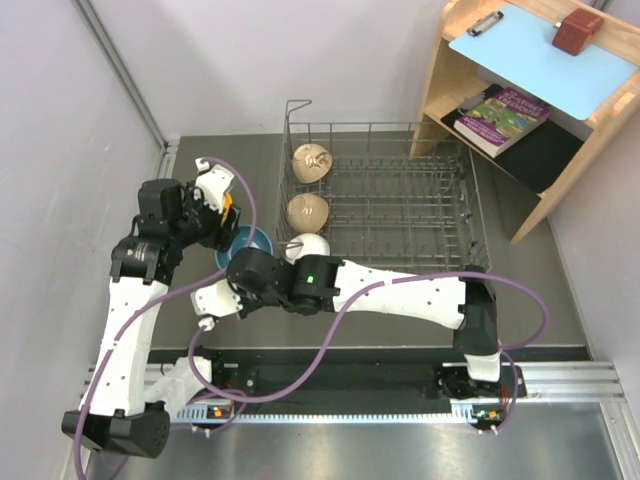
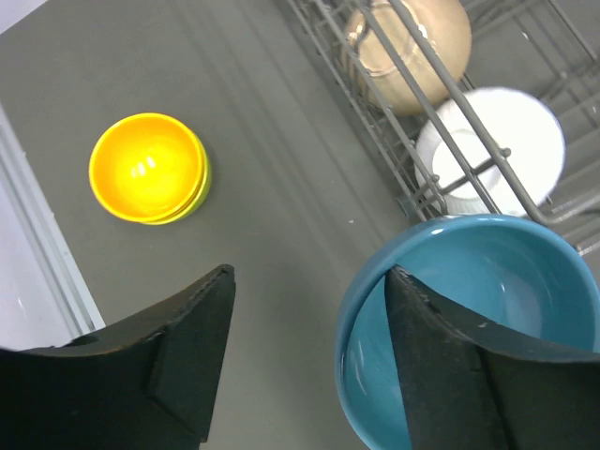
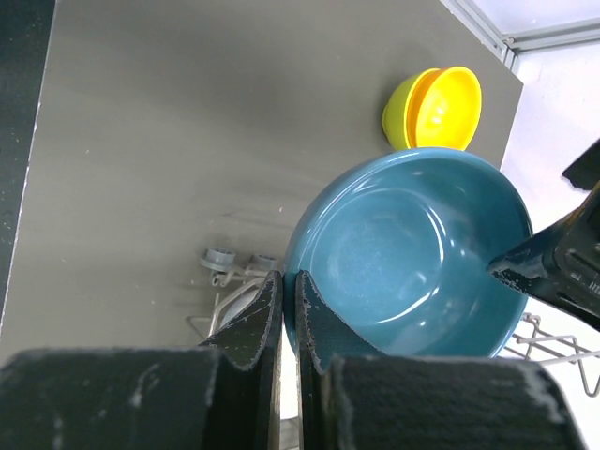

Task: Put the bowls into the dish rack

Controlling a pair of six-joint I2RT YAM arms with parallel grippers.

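The blue bowl [image 1: 252, 240] sits just left of the grey wire dish rack [image 1: 400, 215]. My right gripper [image 3: 289, 278] is shut on its near rim [image 3: 412, 253]. My left gripper [image 2: 309, 277] is open and straddles the bowl's other rim [image 2: 487, 300], one finger inside and one outside. Two beige bowls [image 1: 311, 161] [image 1: 308, 211] and the white bowl [image 1: 310, 246] stand in the rack's left row. An orange bowl nested in a yellow-green bowl [image 2: 148, 169] rests on the table left of the rack, also in the right wrist view [image 3: 436, 106].
A wooden shelf unit [image 1: 520, 90] stands at the back right, holding a book [image 1: 503, 117], a light blue board and a brown block [image 1: 577, 30]. White walls close in on the left and behind. A metal rail [image 1: 400, 405] runs along the near edge.
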